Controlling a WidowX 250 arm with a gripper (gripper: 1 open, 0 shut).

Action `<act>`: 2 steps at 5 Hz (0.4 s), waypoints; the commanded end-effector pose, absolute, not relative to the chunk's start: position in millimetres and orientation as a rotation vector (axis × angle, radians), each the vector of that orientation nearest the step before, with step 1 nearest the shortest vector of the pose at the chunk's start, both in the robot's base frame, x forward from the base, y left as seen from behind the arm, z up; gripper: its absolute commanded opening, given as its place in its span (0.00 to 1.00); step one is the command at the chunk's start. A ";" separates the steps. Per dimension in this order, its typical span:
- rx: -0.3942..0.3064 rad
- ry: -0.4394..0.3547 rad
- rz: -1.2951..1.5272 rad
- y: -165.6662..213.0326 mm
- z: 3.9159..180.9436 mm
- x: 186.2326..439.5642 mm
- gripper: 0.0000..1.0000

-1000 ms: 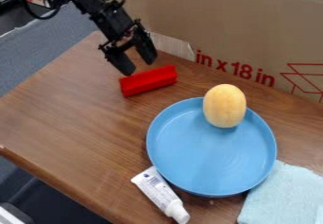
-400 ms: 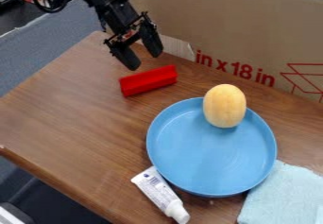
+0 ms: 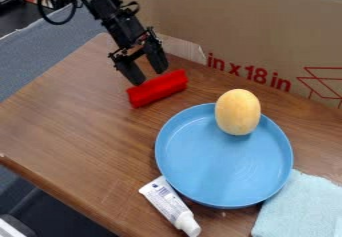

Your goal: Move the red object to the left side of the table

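Here the open claw (image 3: 144,68) hovers just above the red object's (image 3: 158,87) left end.

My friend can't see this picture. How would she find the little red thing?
Start at the round blue plate holding a yellow egg-shaped thing on the brown wooden table. Look up and left of the plate: the small red bar-shaped block lies flat there, under the black gripper. It's the only solid bright red piece.

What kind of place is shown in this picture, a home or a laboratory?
Probably a laboratory or workshop test bench, not a home. A robot arm with an open gripper works over a wood-grain table. A cardboard box serves as a backdrop, and loose test items lie about: a red block and a blue plate.
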State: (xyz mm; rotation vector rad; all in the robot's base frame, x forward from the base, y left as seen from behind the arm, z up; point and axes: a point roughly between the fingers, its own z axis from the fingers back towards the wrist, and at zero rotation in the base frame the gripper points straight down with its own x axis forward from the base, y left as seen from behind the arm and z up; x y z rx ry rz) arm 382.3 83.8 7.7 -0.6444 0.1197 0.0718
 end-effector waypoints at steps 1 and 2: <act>-0.592 0.063 0.032 85.6 30.7 388.9 1.00; -0.591 0.067 0.027 83.0 36.4 386.5 1.00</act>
